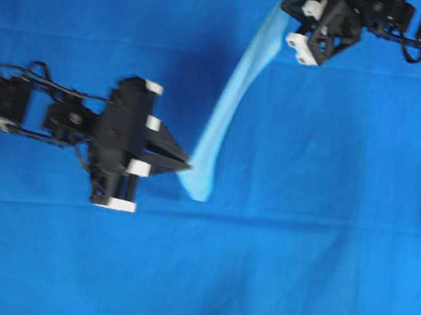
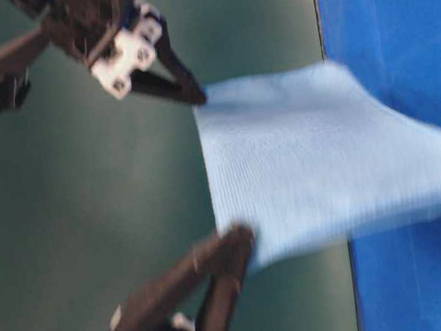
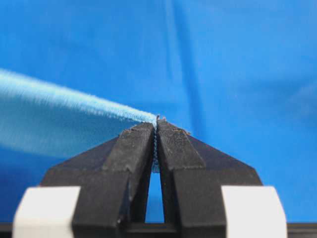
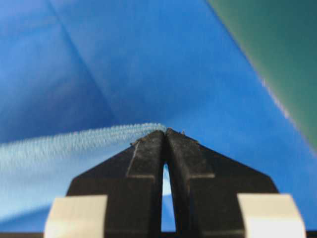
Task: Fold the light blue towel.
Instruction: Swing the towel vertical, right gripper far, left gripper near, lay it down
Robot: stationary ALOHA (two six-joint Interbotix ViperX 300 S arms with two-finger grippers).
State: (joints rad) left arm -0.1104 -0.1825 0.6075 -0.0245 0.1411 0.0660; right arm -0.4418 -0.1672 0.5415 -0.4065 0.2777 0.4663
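Pale-blue towel (image 1: 227, 110) is off the royal-blue sheet (image 1: 319, 276), stretched in the air between both my grippers. Left gripper (image 1: 186, 161) pinched tight on one corner, right gripper (image 2: 199, 95) clamped on the other, up by the sheet's far edge. Rest of the cloth trails down toward the sheet.

Lt blue towel (image 1: 226, 121) lifted, stretched taut

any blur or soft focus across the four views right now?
Overhead: left gripper and light blue towel smeared. Table-level: towel edges and left gripper soft. Both wrist views: fingertips crisp, towel blurring toward the left edge.
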